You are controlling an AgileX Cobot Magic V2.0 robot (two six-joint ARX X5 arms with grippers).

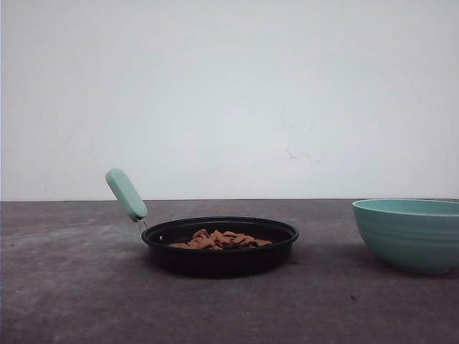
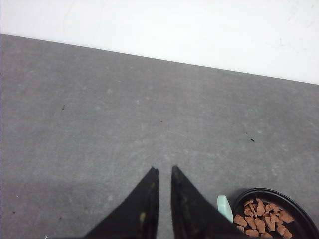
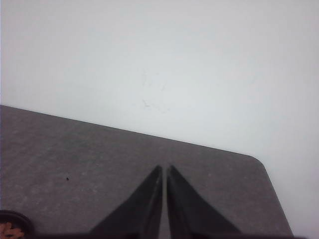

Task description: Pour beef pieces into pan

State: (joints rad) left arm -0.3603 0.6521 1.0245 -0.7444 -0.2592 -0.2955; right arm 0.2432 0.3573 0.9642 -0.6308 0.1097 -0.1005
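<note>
Pan (image 1: 219,246) w/ beef pieces (image 1: 219,240) in low pile inside, mid worktop (image 1: 72,287), handle toward left-rear. Teal bowl (image 1: 409,233) at right edge, contents hidden. Left gripper (image 2: 165,172), right gripper (image 3: 164,168): nearly closed, empty.

You see the pan (image 1: 219,246) mid-desk (image 1: 72,287), the beef pieces (image 1: 221,240) piled low inside, its mint handle (image 1: 126,194) tilted up toward the far left. A teal bowl (image 1: 409,233) sits at the desk's right edge, well apart.

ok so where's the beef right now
In the front view the beef pieces lie piled inside the black pan, left of centre on the table, with the teal bowl off to the right.
</note>
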